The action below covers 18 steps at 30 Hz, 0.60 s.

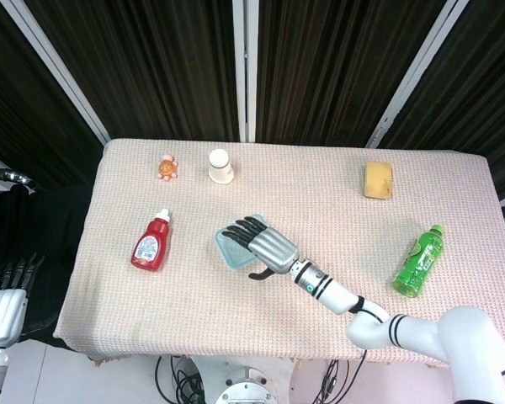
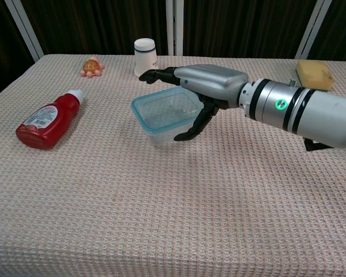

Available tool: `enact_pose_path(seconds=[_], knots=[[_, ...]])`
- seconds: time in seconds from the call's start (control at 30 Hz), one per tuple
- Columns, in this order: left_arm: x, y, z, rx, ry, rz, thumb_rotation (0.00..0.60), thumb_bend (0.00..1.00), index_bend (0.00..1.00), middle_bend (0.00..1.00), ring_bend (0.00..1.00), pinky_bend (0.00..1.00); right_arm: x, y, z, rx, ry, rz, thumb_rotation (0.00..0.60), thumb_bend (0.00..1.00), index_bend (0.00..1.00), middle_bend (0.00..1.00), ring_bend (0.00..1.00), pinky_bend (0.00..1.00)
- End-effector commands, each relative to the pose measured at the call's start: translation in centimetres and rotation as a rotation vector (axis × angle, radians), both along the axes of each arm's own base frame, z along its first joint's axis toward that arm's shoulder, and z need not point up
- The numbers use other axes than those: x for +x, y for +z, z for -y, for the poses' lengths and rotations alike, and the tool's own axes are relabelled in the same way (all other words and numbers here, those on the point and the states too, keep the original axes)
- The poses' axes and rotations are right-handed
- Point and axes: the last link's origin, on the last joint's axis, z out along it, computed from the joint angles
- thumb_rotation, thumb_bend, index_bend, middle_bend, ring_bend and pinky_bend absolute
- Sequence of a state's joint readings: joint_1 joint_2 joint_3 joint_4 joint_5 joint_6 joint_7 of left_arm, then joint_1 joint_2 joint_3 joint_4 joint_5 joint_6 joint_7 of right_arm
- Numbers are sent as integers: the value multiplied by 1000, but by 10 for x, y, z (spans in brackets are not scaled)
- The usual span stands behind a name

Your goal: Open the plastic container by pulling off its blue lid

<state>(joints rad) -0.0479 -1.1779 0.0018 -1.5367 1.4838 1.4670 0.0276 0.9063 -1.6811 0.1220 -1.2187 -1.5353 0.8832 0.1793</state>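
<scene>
The clear plastic container (image 1: 228, 245) (image 2: 161, 115) with its blue-rimmed lid (image 2: 139, 111) on sits left of the table's middle, turned at an angle. My right hand (image 1: 266, 246) (image 2: 210, 82) lies over its right half. The fingers reach across the lid to the far rim and the thumb (image 2: 190, 131) comes down at the near right corner, so the hand spans and holds the container. My left hand (image 1: 2, 305) hangs off the table at the lower left of the head view, with its fingers straight and nothing in them.
A red ketchup bottle (image 1: 151, 242) (image 2: 48, 120) lies at the left. A white cup (image 1: 220, 166) (image 2: 145, 58) and an orange toy (image 1: 167, 167) (image 2: 91, 66) stand at the back. A yellow sponge (image 1: 379, 179) (image 2: 314, 73) and a green bottle (image 1: 418, 261) are at the right.
</scene>
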Motion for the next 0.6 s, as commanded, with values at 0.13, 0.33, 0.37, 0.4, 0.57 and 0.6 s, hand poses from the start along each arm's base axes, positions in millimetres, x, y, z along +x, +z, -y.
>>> enact_pose_path(seconds=[0.13,0.33,0.37,0.4,0.57,0.6], knots=[[0,-2,-2,-7,-4,1,600,0,17,5,0,0,14,44,38,66,-155,-34,600,514,0,127,0,0],[1,-3,-4,-8,-5,-3,600,0,18,5,0,0,35,32,68,75,-201,-137,600,865,0,162,0,0],[2,-3,-4,-9,-6,-3,600,0,18,5,0,0,39,29,71,79,-208,-142,600,893,0,166,0,0],[2,-3,-4,-10,-6,-4,600,0,17,5,0,0,42,25,74,81,-214,-148,600,912,0,173,0,0],[2,-2,-4,-9,-6,-6,600,0,18,5,0,0,45,15,80,99,-247,-186,600,929,0,200,0,0],[2,-2,-4,-9,-5,-6,600,0,18,5,0,0,42,13,80,113,-260,-195,600,929,0,201,0,0]])
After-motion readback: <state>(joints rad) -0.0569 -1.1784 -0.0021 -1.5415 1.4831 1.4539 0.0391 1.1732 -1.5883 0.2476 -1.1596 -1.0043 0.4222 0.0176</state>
